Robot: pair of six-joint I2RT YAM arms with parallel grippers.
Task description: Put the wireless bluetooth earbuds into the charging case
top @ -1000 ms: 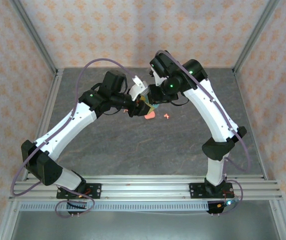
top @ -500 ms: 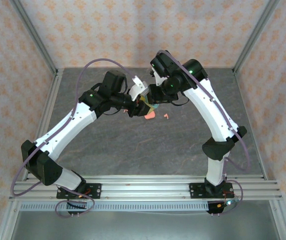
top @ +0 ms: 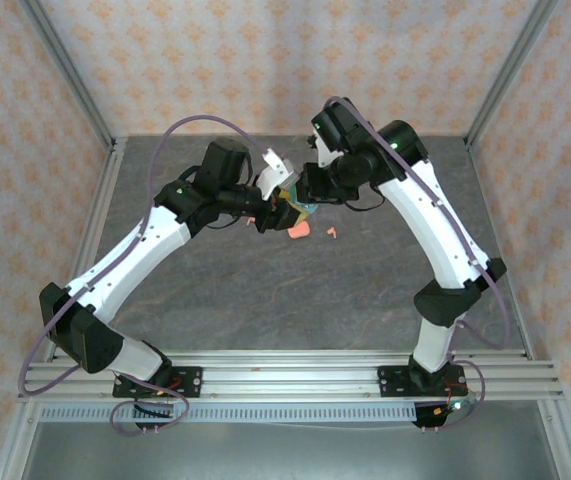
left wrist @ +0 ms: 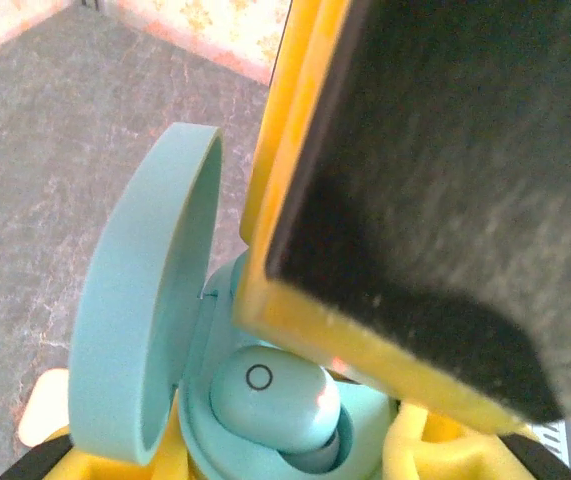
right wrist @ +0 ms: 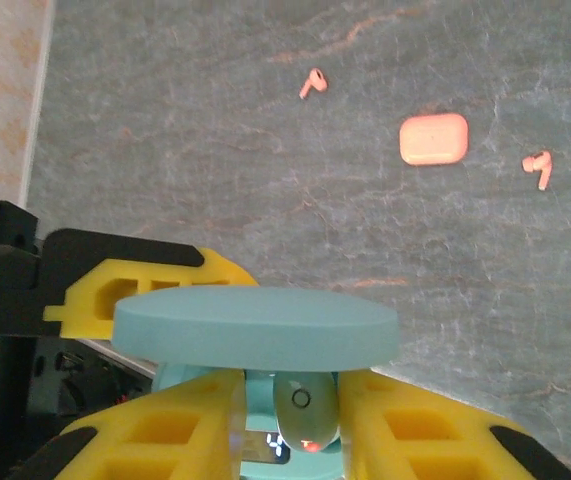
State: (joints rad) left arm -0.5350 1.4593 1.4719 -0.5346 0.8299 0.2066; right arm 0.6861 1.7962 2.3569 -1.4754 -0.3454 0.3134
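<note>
My left gripper [left wrist: 255, 455] is shut on the base of a teal charging case [left wrist: 200, 440], held above the table with its lid [left wrist: 140, 310] swung open. One teal earbud [left wrist: 270, 385] sits in the case's socket, a red light glowing on it. My right gripper [right wrist: 290, 400] straddles that earbud [right wrist: 302, 410] from above. Its yellow fingers [right wrist: 175, 430] stand slightly apart, with a small gap on one side of the bud. In the top view both grippers meet at the case [top: 300, 207].
On the grey table lie a shut salmon-pink case [right wrist: 433, 139] and two loose pink earbuds [right wrist: 312, 83] [right wrist: 539, 168]. The pink case [top: 300, 231] lies just below the grippers in the top view. Patterned walls and metal frame posts bound the workspace.
The right arm's elbow has shifted right and a little down in the top view, and its jaws have eased slightly apart around the teal earbud. The left arm holds still.
</note>
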